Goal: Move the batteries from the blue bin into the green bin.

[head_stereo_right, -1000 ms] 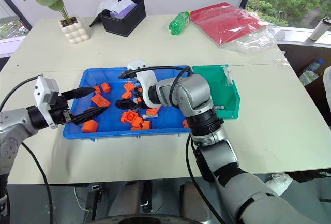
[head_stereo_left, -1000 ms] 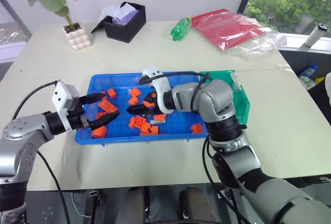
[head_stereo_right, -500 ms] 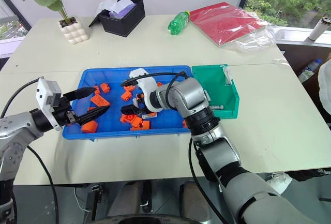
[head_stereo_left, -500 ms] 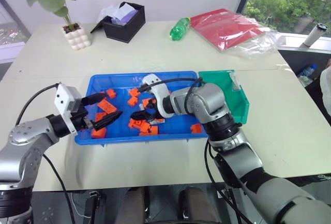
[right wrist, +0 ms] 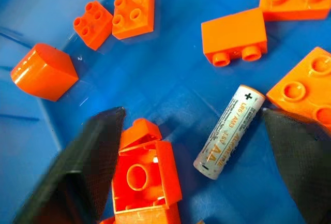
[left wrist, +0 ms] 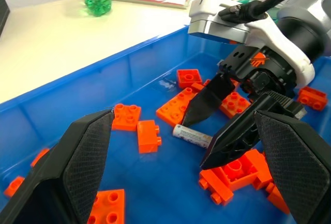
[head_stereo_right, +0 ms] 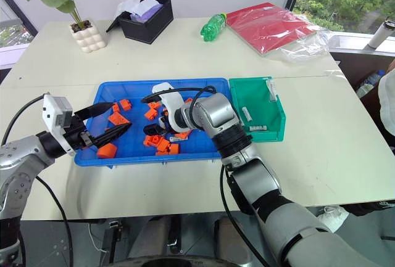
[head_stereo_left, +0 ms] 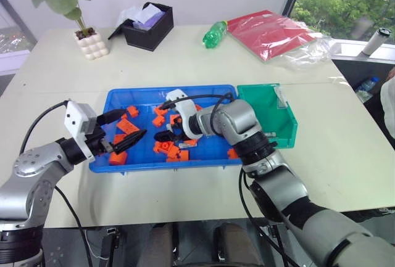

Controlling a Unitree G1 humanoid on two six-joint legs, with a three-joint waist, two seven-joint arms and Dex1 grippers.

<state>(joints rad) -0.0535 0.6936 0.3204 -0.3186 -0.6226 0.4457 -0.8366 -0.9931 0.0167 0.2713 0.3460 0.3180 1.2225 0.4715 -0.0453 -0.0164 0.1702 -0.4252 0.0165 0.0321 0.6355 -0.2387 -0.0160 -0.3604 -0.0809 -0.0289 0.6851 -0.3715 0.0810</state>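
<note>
The right gripper [left wrist: 220,118], fingers apart, straddles a battery [right wrist: 229,132] in the blue bin [head_stereo_left: 117,100], hiding it from the head views; the left gripper [head_stereo_left: 126,128] also has its fingers apart.

Orange toy bricks [head_stereo_left: 129,126] scattered loose. Pale worktop [head_stereo_left: 185,57] carries a potted plant [head_stereo_left: 86,29] at far left, black box [head_stereo_left: 148,25] with tissues beside it, green bottle [head_stereo_left: 215,34] lying down, red bag [head_stereo_left: 268,32] in clear plastic far right.

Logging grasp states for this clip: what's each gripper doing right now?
Left gripper: open, empty, at the blue bin.
Right gripper: open, straddling a battery, not yet gripping it.
</note>
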